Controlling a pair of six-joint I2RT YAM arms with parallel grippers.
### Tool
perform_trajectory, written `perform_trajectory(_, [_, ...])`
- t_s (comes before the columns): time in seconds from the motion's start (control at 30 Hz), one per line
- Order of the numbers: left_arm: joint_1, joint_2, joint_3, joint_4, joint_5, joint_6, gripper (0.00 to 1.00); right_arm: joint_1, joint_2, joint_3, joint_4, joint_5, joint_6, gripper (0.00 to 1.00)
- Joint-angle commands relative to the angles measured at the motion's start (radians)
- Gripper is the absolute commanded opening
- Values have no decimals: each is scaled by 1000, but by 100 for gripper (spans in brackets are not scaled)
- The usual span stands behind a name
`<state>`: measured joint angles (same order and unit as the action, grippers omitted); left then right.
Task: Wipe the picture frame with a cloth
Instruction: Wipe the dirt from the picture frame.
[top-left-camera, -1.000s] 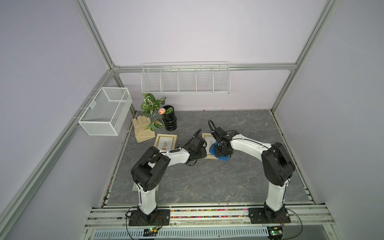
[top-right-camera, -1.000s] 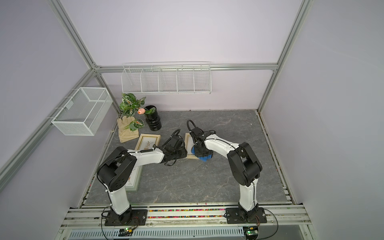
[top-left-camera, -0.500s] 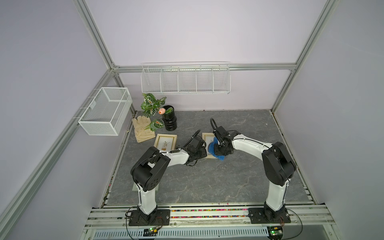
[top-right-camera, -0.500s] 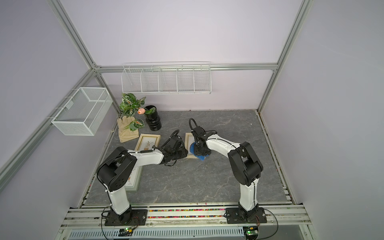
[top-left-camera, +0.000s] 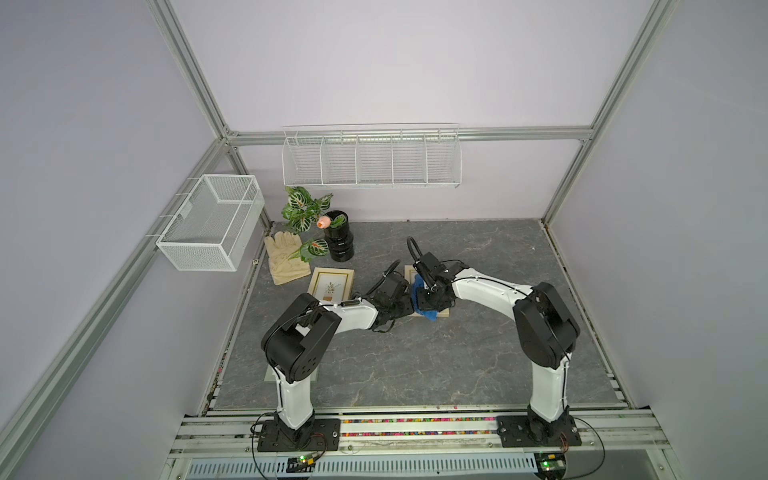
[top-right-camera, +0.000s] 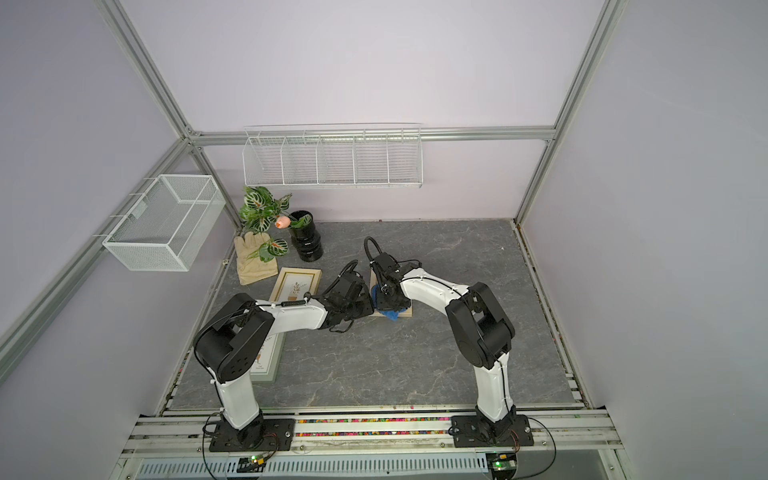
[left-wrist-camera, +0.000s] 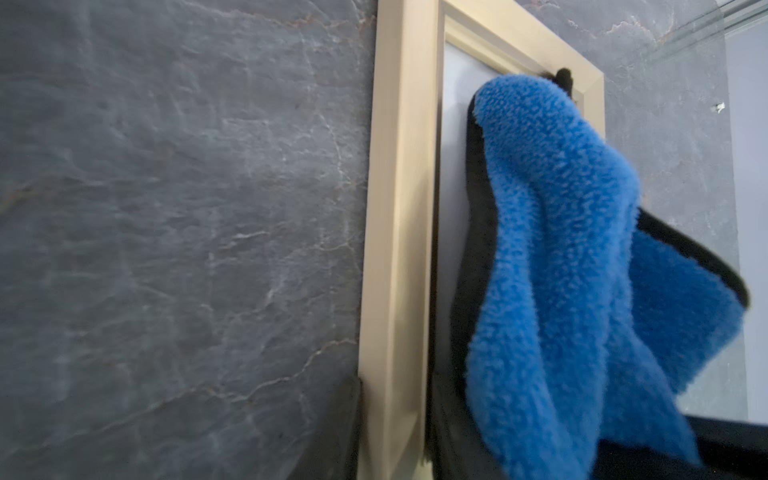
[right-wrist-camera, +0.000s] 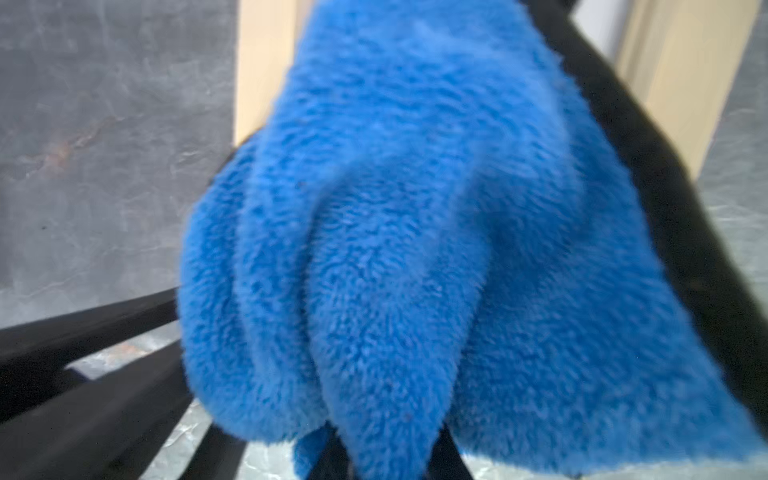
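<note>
we pinch the floppy, light cloth (left-wrist-camera: 552, 249) by a bunched fold in our right claw (right-wrist-camera: 388, 463), over the stiff picture frame (left-wrist-camera: 399, 208); left claw (top-left-camera: 407, 309): can't tell its grip.

You have open desk (top-left-camera: 415, 365) near and rightward; vase (top-left-camera: 340, 246), glove (top-left-camera: 284, 258), spare frame (top-left-camera: 330, 283) crowd the far left.

Right wrist cam is basically all the cloth (right-wrist-camera: 415, 228), fuzzy and cut off at the edges, so the right tool (top-left-camera: 430, 299) is buried behind it. In both top views the picture frame (top-left-camera: 444, 314) mostly hides under both tools. Can't tell if the left tool (top-left-camera: 405, 307) is actually pinching the frame's rail.
</note>
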<state>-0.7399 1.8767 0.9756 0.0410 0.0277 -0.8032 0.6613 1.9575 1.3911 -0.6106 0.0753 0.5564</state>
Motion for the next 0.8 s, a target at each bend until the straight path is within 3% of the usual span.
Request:
perform_trajectory(0.0, [-6, 106, -87, -241, 41, -45, 29, -62, -24, -85, -82, 34, -13, 9])
perform_trajectory(0.37, [-6, 118, -82, -237, 44, -44, 29, 26, 40, -13, -65, -57, 33, 9])
perform_trajectory(0.6, [-6, 125, -76, -249, 38, -32, 29, -76, -53, -99, -103, 39, -27, 10])
perform_trajectory(0.77, [-6, 136, -72, -254, 41, -13, 29, -125, 1, -7, -123, 44, -65, 10])
